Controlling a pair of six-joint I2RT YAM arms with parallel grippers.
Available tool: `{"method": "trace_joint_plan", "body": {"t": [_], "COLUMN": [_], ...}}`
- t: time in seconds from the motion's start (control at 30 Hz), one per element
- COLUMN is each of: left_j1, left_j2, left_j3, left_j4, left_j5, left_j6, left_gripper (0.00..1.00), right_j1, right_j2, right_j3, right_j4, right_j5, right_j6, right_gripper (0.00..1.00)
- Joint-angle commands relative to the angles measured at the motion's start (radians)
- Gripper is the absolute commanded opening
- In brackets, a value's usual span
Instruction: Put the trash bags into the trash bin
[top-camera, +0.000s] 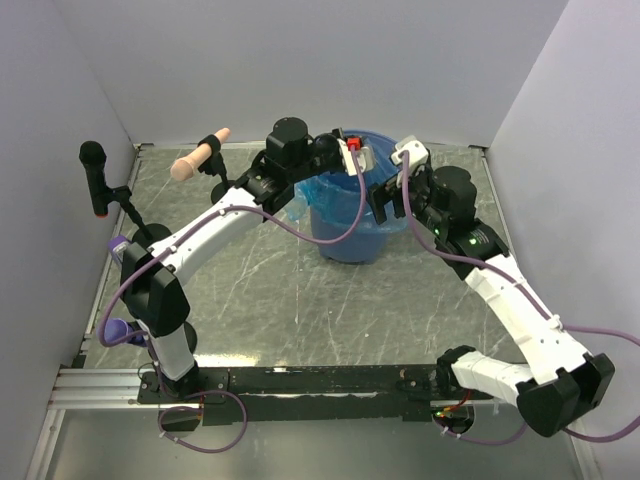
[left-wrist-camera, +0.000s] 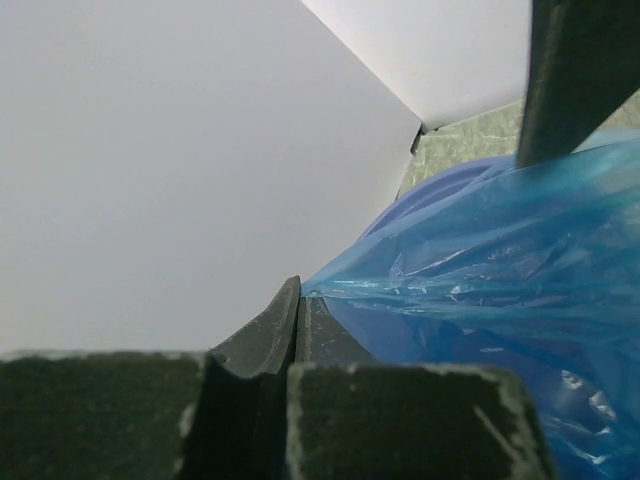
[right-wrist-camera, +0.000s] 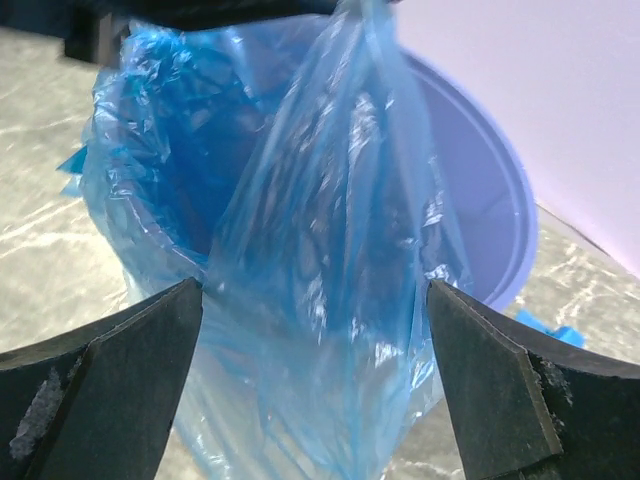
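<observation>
Left claw is pressed together, pinching a gathered edge of the trash bag and holding it up just above the trash bin. Right claw is spread wide, one finger either side of the hanging film, gripping nothing. The bag isn't all in: part sits in the bin's mouth, and part drapes over the rim on the left arm's side and down the outside wall. The bin stands upright at the middle of the bench's far edge, close to the back wall. My read on the step: get the loose film inside before letting go. Carry the left claw over the middle of the opening and lower it so the outside drape comes over the rim, and only then open. The right claw could close on the hanging fold and push it down, or press the film in from above. The film is thin and slippery, so expect it to cling and spring back. Stay off the rim, since the bin looks light and a sideways nudge could slide or tip it. The bench is grey marbled sheet, scuffed, with plain white walls on three sides. A black microphone on a stand and a tan handle on a clamp sit at the far-left corner. A black rail carries both arm bases at the near edge, with purple cables along the arms.
</observation>
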Motion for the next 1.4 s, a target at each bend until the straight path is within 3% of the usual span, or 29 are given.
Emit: {"method": "trace_joint_plan", "body": {"t": [0.0, 0.6, 1.37], "left_j1": [-0.005, -0.003, -0.005], "left_j2": [0.003, -0.048, -0.081], "left_j3": [0.039, -0.031, -0.042], "left_j4": [0.034, 0.028, -0.006], "left_j5": [-0.033, -0.076, -0.102], "left_j6": [-0.065, -0.144, -0.252], "left_gripper": [0.02, 0.02, 0.02], "right_j1": [0.006, 0.012, 0.118], "right_j2": [0.036, 0.031, 0.053], "right_j3": [0.078, 0.095, 0.064], "right_j4": [0.027, 0.019, 0.025], "right_j5": [0.094, -0.018, 0.019], "right_j6": [0.026, 0.091, 0.085], "right_gripper": [0.99, 0.99, 0.99]}}
